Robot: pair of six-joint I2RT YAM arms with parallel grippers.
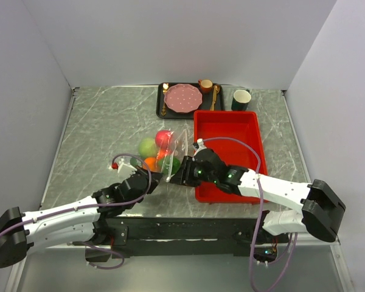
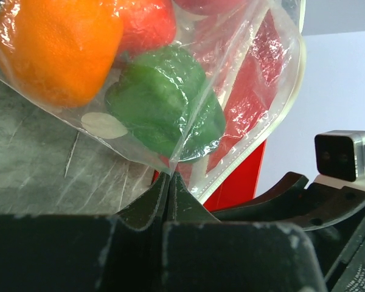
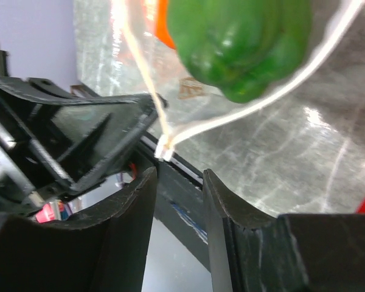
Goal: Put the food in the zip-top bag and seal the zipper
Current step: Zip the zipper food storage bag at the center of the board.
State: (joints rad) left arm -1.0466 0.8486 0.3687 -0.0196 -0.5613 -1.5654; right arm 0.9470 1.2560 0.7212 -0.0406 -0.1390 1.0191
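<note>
The zip-top bag (image 1: 170, 149) lies mid-table, left of the red tray, with the food inside: pale green cabbage (image 1: 147, 146), red apple (image 1: 164, 138), orange (image 1: 151, 163), green pepper (image 1: 172, 164). The other pieces are partly hidden. My left gripper (image 1: 153, 178) is shut on the bag's film at its near corner (image 2: 169, 175), below the pepper (image 2: 164, 103) and orange (image 2: 55, 48). The zipper (image 2: 283, 115) runs up the bag's right edge. My right gripper (image 3: 179, 173) is open, with the zipper's near end (image 3: 164, 149) just above its left fingertip and the pepper (image 3: 240, 42) beyond.
A red tray (image 1: 228, 125) sits right of the bag, under my right arm. At the back, a black tray (image 1: 160, 103) holds a pink plate (image 1: 183, 98), gold cutlery and an orange cup (image 1: 205, 85). A dark green cup (image 1: 241, 99) stands beside it.
</note>
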